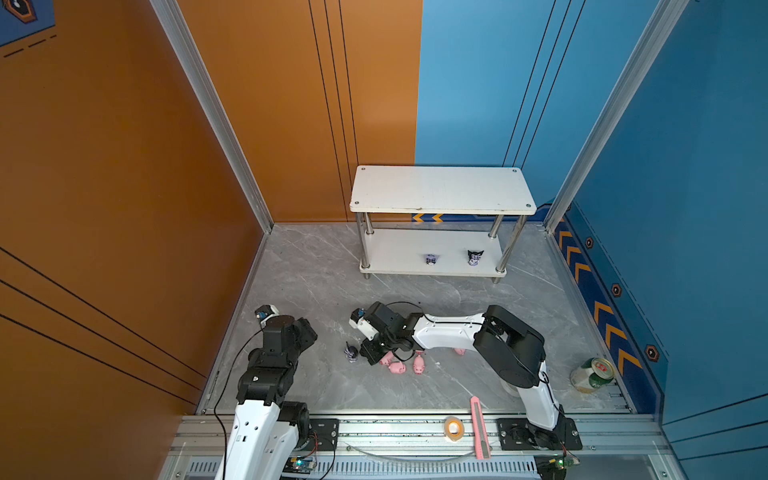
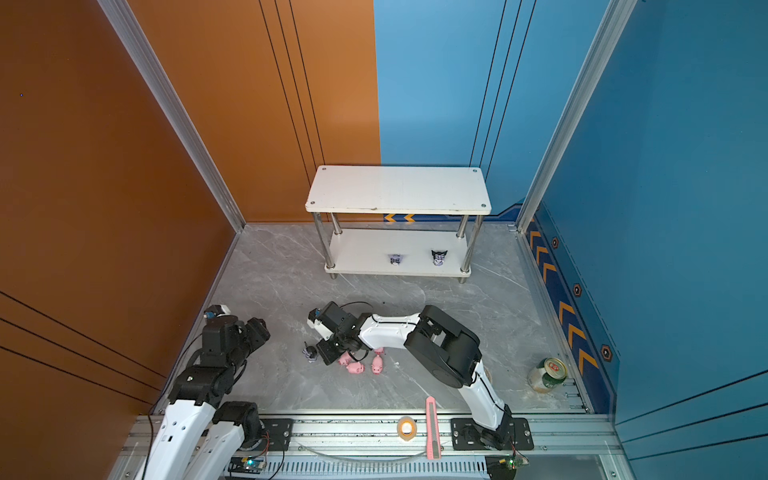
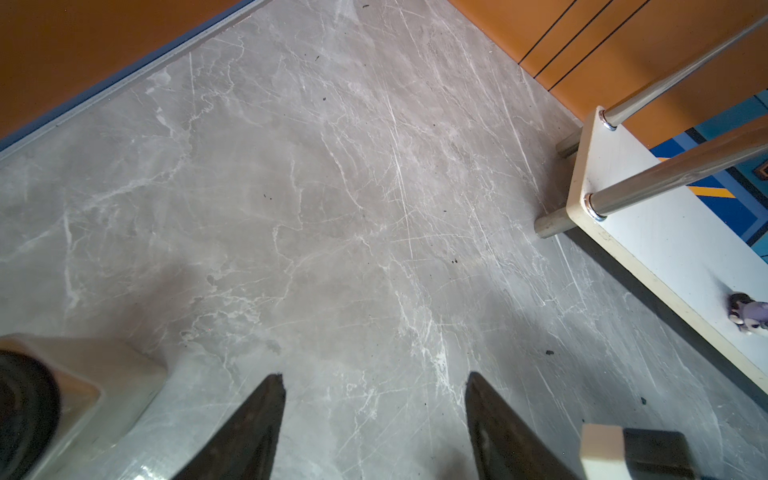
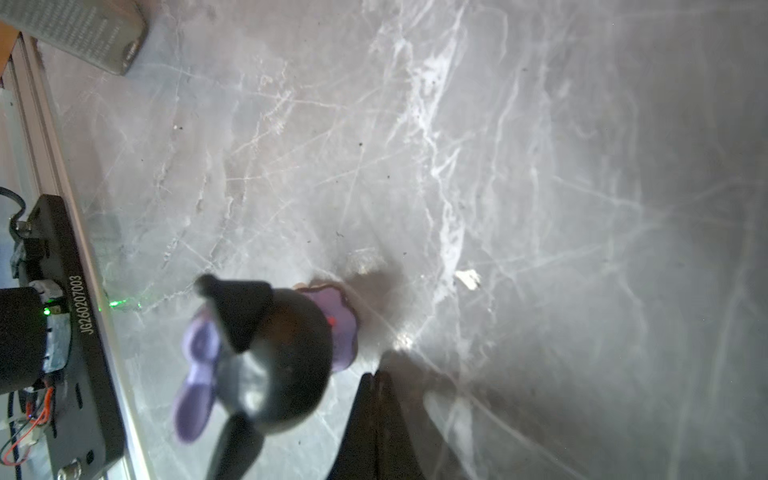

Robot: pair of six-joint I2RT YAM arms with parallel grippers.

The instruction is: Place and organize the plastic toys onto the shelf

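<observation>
Black-eared figurine (image 4: 282, 353) lower left, just beside my right pincer (image 4: 375, 380) (shut, empty). Lining up the grab; guess I open, straddle it, then shelf (image 1: 440, 191).

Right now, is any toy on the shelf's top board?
No, the top board holds nothing; the only shelved figurines stand on the lower board.

Both top views are looking down from high up, sharing the surface (image 1: 316, 266) and shelf (image 1: 440, 189). The left wrist camera is facing past the left gripper (image 3: 374, 376) toward the shelf; the right is crowding a figurine (image 4: 282, 353) beside the right gripper (image 4: 376, 376).
</observation>
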